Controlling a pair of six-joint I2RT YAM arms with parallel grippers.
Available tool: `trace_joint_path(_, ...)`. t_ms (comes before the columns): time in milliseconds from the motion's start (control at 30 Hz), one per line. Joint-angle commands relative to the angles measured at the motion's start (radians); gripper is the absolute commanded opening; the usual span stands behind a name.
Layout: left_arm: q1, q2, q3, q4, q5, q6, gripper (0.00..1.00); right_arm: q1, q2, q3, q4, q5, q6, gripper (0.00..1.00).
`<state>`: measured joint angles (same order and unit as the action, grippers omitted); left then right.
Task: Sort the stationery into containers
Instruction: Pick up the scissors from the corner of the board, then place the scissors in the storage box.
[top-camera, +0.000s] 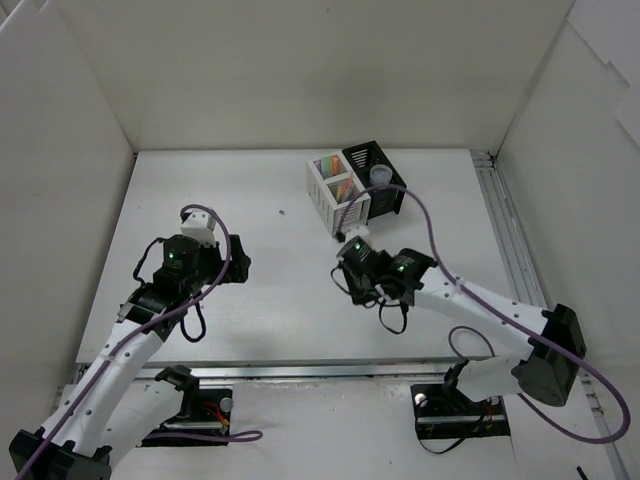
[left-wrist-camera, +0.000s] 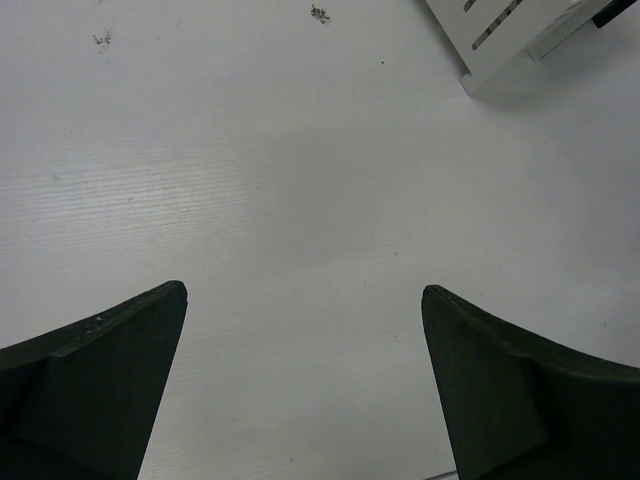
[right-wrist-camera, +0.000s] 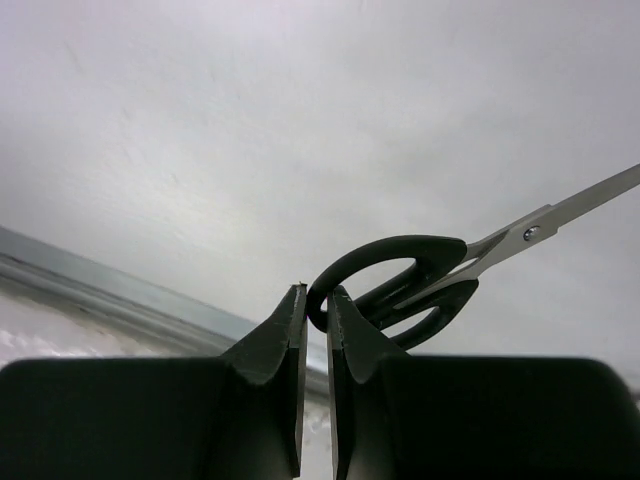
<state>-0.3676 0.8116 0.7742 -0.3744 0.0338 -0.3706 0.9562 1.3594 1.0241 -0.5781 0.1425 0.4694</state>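
In the right wrist view my right gripper (right-wrist-camera: 317, 300) is shut on one black handle loop of the scissors (right-wrist-camera: 400, 280). Their steel blades (right-wrist-camera: 580, 205) run off to the upper right, clear of the surface behind. From above, the right wrist (top-camera: 365, 262) hangs just in front of the joined containers, a white slatted holder (top-camera: 335, 205) and a black holder (top-camera: 372, 160). Pastel markers (top-camera: 336, 175) stand in the white compartments. A small round pale jar (top-camera: 381, 177) sits at the black holder. My left gripper (left-wrist-camera: 304, 295) is open over bare table, holding nothing.
White walls close in the table on the left, back and right. A metal rail (top-camera: 505, 240) runs along the right side and another along the near edge (top-camera: 300, 370). A corner of the white holder (left-wrist-camera: 500, 45) shows at the top right of the left wrist view.
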Motion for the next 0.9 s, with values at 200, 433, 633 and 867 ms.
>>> trace_joint_path(200, -0.007, 0.015, 0.091, 0.011, -0.029, 0.009, 0.99, -0.381, -0.051, 0.247, 0.337, -0.27, -0.103, 0.0)
trace_joint_path(433, -0.007, 0.015, 0.122, -0.014, -0.077, 0.013, 1.0, -0.637, 0.153, 0.434, 0.749, -0.728, 0.195, 0.0)
trace_joint_path(633, -0.007, 0.024, 0.138, -0.014, -0.077, 0.013, 0.99, -0.732, 0.358, 0.537, 1.143, -0.83, 0.525, 0.0)
trace_joint_path(867, -0.007, 0.061, 0.155, -0.029, -0.083, -0.002, 0.99, -0.774, 0.611, 0.679, 1.29, -0.798, 0.69, 0.0)
